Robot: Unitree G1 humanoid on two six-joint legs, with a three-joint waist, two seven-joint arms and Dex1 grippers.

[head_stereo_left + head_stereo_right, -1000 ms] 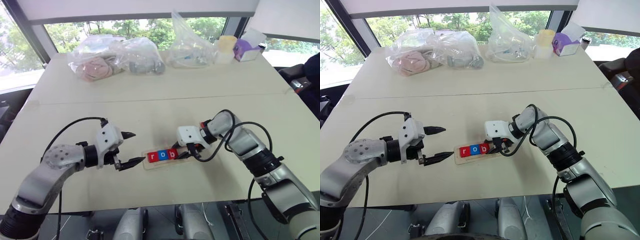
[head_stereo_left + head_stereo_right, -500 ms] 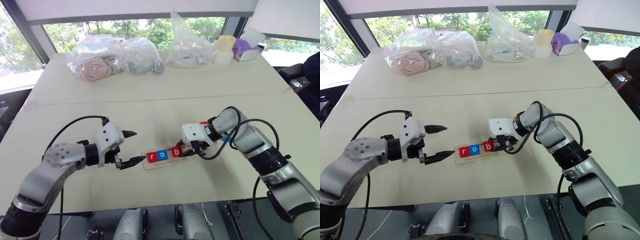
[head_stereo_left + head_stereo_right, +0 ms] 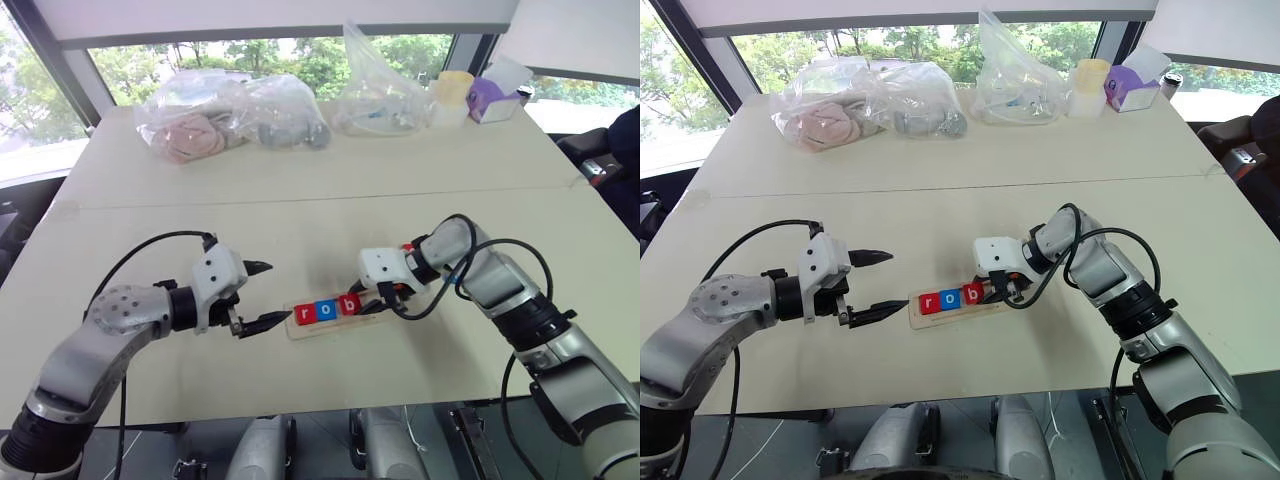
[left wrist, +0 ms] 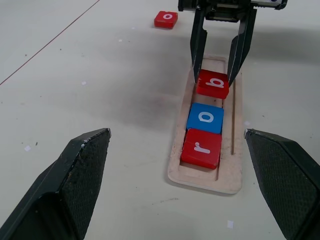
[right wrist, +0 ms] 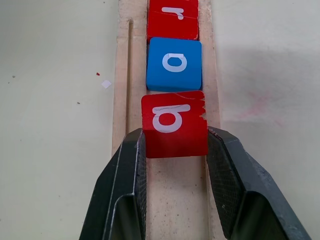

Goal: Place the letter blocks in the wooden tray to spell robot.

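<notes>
Red, blue, red letter blocks (image 4: 207,120) in pale wooden tray (image 4: 235,165).

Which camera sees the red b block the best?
The right wrist view: the red b block is large there, its letter plain, between the right gripper's fingers. The left wrist view shows it farther off; in the eye views it is tiny.

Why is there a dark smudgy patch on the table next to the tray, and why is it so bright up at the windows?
Left wrist view: the dark patch is a soft shadow on the table beside the tray, likely cast by the arm above. Left eye view: daylight from the windows washes out the top, and the plastic bags shine with glare.
</notes>
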